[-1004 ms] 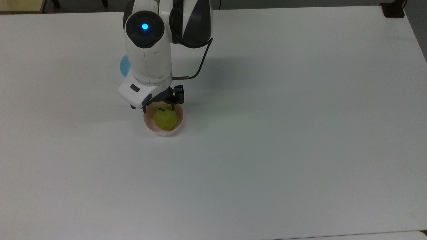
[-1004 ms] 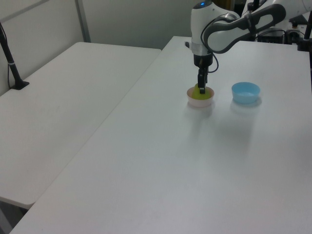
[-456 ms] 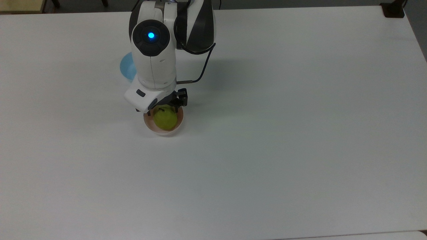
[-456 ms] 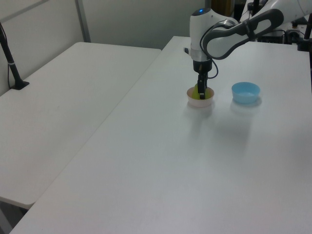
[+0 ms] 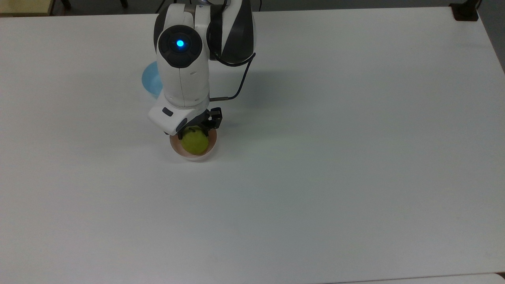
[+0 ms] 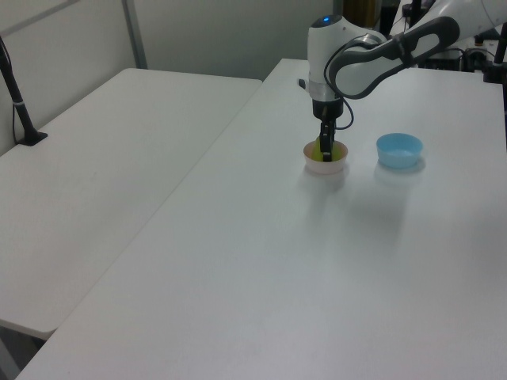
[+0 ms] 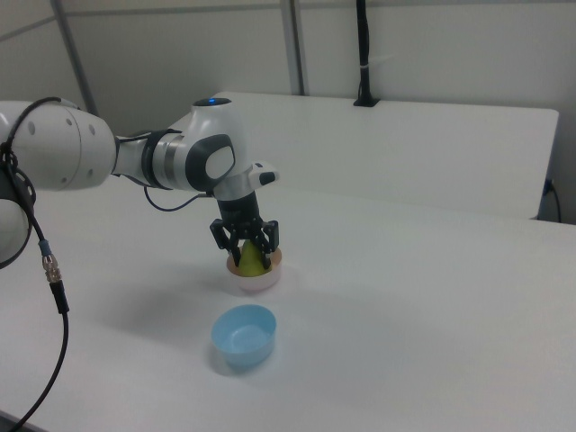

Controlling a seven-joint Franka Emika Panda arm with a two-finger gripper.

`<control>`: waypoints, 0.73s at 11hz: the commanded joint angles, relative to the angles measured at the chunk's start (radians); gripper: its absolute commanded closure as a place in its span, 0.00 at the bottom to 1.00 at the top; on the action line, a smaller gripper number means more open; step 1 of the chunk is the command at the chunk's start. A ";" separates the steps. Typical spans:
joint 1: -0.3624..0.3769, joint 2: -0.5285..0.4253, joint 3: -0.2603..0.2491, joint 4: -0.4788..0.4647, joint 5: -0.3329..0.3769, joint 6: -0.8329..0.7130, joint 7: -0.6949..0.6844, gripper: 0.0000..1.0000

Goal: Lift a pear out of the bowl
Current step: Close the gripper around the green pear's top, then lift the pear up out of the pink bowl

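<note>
A light blue bowl (image 6: pixel 399 150) stands upright and empty on the white bench (image 5: pixel 335 157), its rim partly showing at the top view's upper left (image 5: pixel 149 81) and its whole round form near the right view's lower middle (image 7: pixel 243 335). A second white table (image 6: pixel 103 158) stands alongside at the left view's left, a narrow gap between the two. A black post (image 6: pixel 16 95) stands on that table near its edge, and pale wall panels (image 7: pixel 432 45) rise behind.

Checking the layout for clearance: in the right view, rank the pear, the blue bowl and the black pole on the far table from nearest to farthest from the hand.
1. Pear, between the hand fingers.
2. Blue bowl, in front.
3. Black pole, far table behind.
</note>
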 commanded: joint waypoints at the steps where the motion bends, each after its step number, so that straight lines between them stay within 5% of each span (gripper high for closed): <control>1: 0.010 -0.035 -0.004 -0.018 -0.017 0.015 0.000 0.71; 8: -0.001 -0.132 -0.010 0.076 -0.004 -0.153 -0.003 0.71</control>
